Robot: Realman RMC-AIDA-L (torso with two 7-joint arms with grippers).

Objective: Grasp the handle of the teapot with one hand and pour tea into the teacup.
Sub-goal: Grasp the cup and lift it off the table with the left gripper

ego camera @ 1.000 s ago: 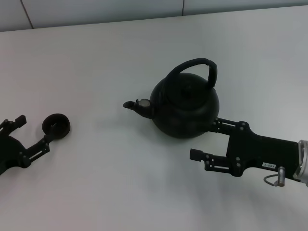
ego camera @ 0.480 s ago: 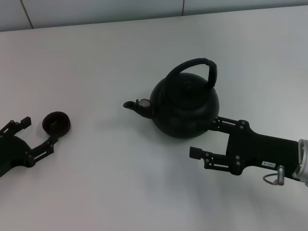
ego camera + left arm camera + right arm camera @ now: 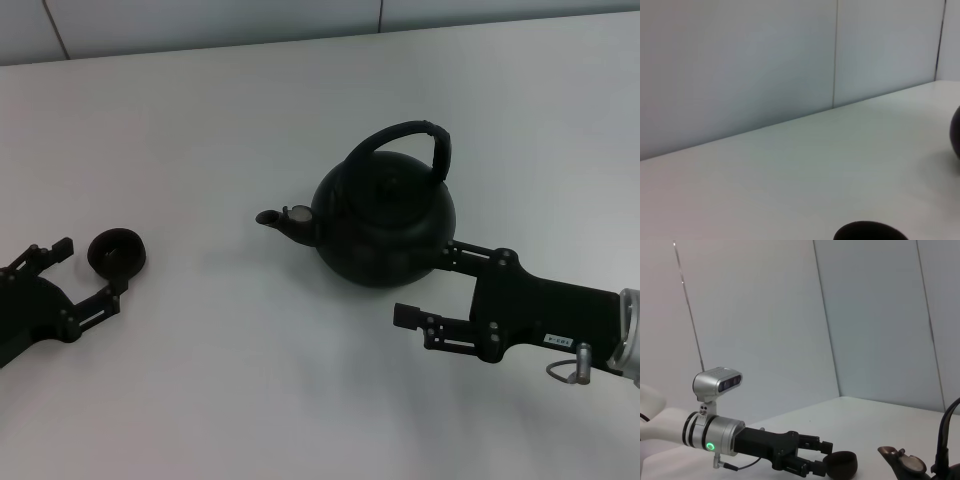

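White counter, grey panelled wall behind it. Teapot sits right of centre, upright, spout toward robot's left; nothing stands between spout and teacup, which rests well apart at the left. Handle arches over the lid, thicker wrapped section on its right end, nothing touching it.

Left hand low at the left edge, fingers spread, teacup just ahead of the fingertips; contact unclear. Right wrist view shows the same: left hand spread just short of teacup.

Right hand reaches in from the right, raised, fingers spread: far finger just beside the teapot's lower right side, near finger over bare counter in front. It grips nothing.
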